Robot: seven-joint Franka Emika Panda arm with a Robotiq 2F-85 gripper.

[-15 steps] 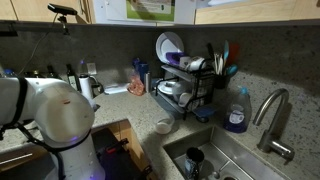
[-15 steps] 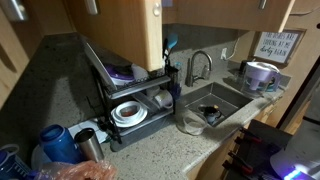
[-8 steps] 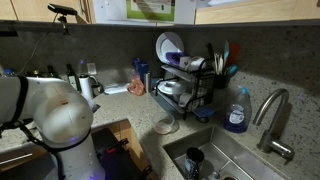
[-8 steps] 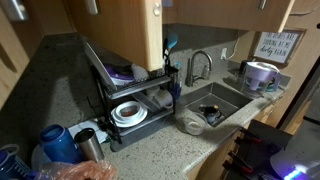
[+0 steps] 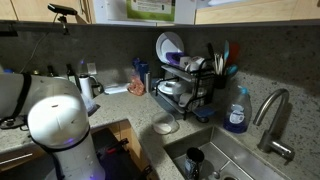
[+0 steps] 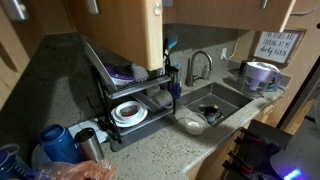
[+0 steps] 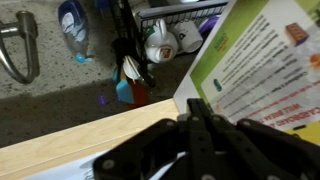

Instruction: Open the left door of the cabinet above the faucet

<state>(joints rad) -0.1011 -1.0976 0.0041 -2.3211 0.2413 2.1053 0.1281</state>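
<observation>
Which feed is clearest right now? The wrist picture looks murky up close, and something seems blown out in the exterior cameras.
Wrist view: the fingers are a dark, blurred mass up close, while the printed poster and the faucet beyond them read better. In an exterior view, the white arm is bright and soft against a dim counter. In an exterior view, a purple glow flares low; the rest is warm and dim.

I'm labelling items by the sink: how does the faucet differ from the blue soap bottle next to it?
The faucet is bare brushed steel; the soap bottle is blue plastic. The faucet rises into an arched gooseneck spout; the soap bottle is taller than it is wide. The faucet is fixed at the edge of the sink; the soap bottle stands free on the counter. Both stand upright beside the sink.
</observation>
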